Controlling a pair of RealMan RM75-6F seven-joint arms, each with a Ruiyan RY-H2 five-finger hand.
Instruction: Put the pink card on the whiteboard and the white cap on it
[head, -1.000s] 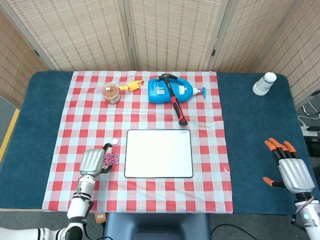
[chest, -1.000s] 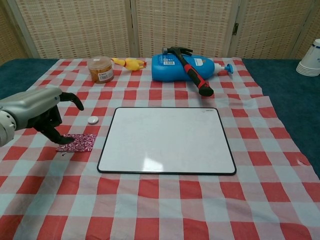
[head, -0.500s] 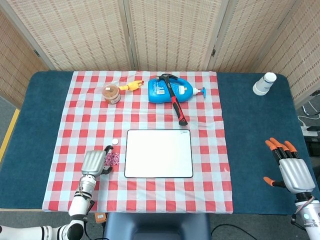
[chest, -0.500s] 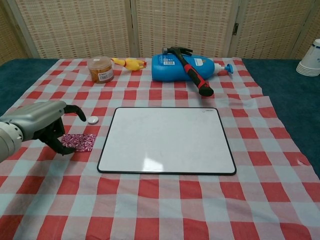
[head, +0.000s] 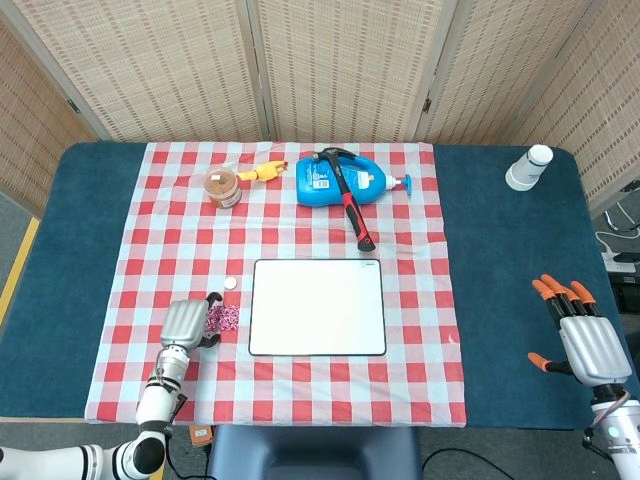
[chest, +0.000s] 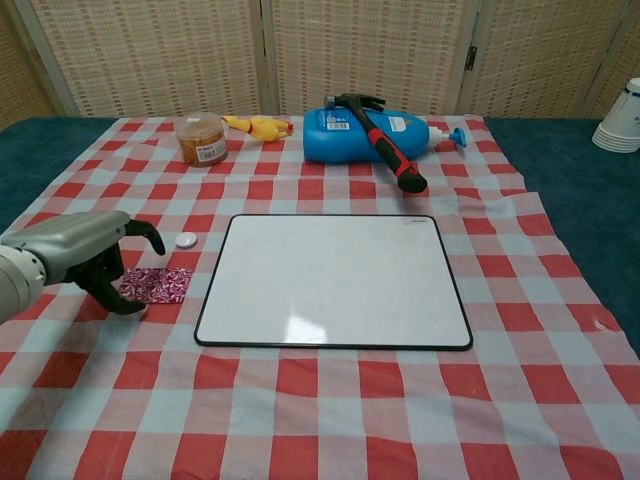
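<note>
- no text is showing clearly enough to read in either view.
- the blue bottle (chest: 370, 135), lying near the far edge of the checkered cloth (chest: 520, 330), is carrying a pale label near its left end, but the print on it is coming out too small and blurred.
- the brown jar (chest: 201, 138), standing toward the cloth's far left corner, is wearing a white label with illegible print.
</note>
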